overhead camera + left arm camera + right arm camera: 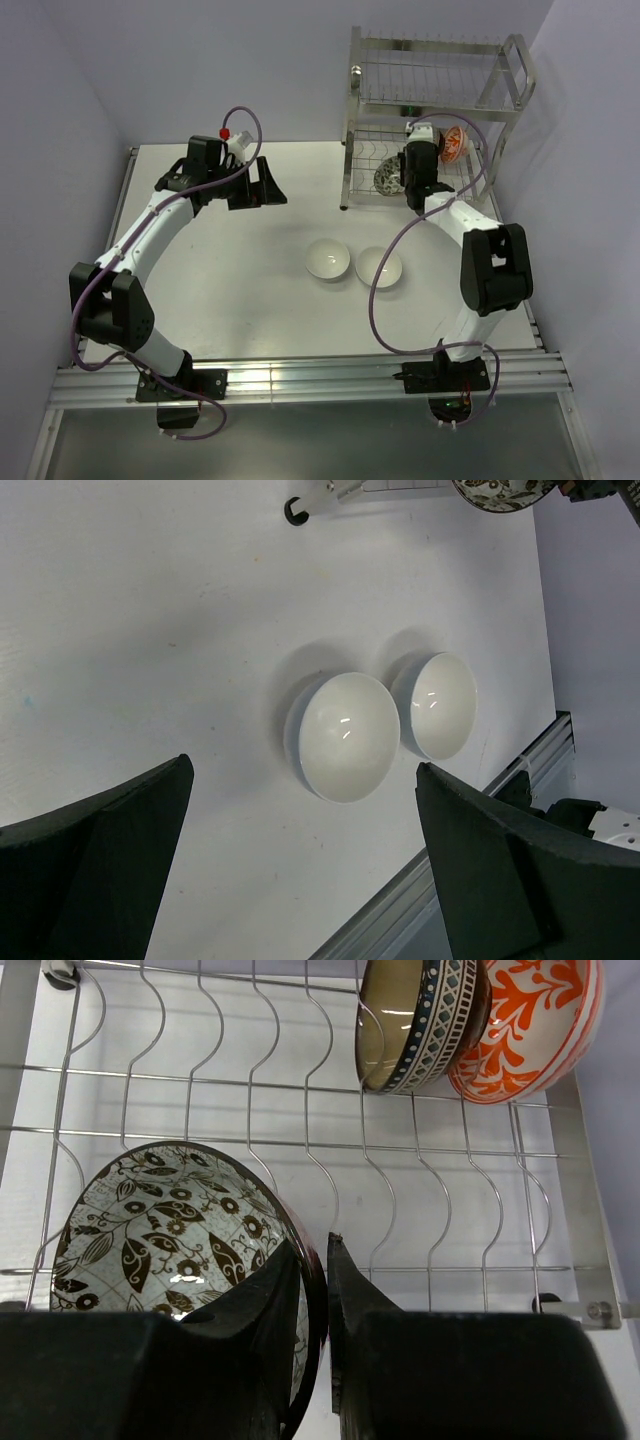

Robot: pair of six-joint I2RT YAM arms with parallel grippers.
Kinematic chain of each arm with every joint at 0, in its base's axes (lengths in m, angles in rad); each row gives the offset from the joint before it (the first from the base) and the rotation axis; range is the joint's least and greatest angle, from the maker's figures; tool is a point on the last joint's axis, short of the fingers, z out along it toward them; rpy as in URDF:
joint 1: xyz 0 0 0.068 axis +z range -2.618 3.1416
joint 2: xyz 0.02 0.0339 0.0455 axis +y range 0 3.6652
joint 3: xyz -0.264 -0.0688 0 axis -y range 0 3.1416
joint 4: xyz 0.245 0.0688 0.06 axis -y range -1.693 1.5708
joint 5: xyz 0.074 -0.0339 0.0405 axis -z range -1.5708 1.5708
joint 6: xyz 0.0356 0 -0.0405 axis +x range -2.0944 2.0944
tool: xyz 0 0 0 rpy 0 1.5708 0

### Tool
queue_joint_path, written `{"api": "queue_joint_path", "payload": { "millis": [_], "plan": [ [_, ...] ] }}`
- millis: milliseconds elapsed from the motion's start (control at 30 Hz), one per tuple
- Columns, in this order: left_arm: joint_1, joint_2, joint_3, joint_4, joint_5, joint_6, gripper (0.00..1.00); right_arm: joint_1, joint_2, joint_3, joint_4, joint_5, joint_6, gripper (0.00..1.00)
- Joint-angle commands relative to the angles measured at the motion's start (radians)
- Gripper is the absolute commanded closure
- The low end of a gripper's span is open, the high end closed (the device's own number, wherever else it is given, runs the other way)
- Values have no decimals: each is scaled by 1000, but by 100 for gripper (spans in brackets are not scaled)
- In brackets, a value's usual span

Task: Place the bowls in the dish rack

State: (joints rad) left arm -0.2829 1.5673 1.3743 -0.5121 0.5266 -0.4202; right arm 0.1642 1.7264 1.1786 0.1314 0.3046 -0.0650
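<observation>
Right hand [312,1260] is inside the lower tier of the dish rack [520,70], fingers nearly together and pinching the rim of the grey-white patterned bowl [160,1220], one finger inside and one outside. The bowl leans on edge against the curved wires at the tier's left end; probably being seated in a slot, not yet released. A rim pinch suits this, since it keeps the fingers slim among the wires. Dark brown bowl [415,1020] and orange-red bowl [530,1030] stand on edge, side by side, at the right end, propped by the wires. Left hand [258,188] is spread wide and empty above the desk [250,290], well apart from the rack. Two white bowls [345,735] sit upright just beside each other on the desk, unloaded; likely this hand's work next.
</observation>
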Motion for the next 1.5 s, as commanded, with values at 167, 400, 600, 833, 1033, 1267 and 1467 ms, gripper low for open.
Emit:
{"api": "queue_joint_path", "payload": {
  "millis": [167, 400, 600, 833, 1033, 1267, 1467],
  "plan": [
    [7, -13, 6, 38, 32, 0, 0, -6, 74, 116, 116, 31, 24, 100],
    [11, -1, 20, 27, 33, 6, 1, -8, 130, 176, 122, 50, 19, 100],
    [14, 5, 23, 24, 36, 11, 1, -8, 174, 214, 132, 59, 16, 100],
    [21, 10, 22, 26, 38, 17, 0, -8, 203, 236, 123, 47, 13, 100],
    [25, 17, 22, 33, 49, 12, 0, -9, 205, 214, 134, 50, 5, 100],
    [25, 22, 20, 37, 56, 9, 1, -9, 222, 228, 90, 22, 24, 100],
    [27, 23, 16, 46, 62, 5, 0, -9, 222, 199, 105, 24, 30, 100]
  ]
}}
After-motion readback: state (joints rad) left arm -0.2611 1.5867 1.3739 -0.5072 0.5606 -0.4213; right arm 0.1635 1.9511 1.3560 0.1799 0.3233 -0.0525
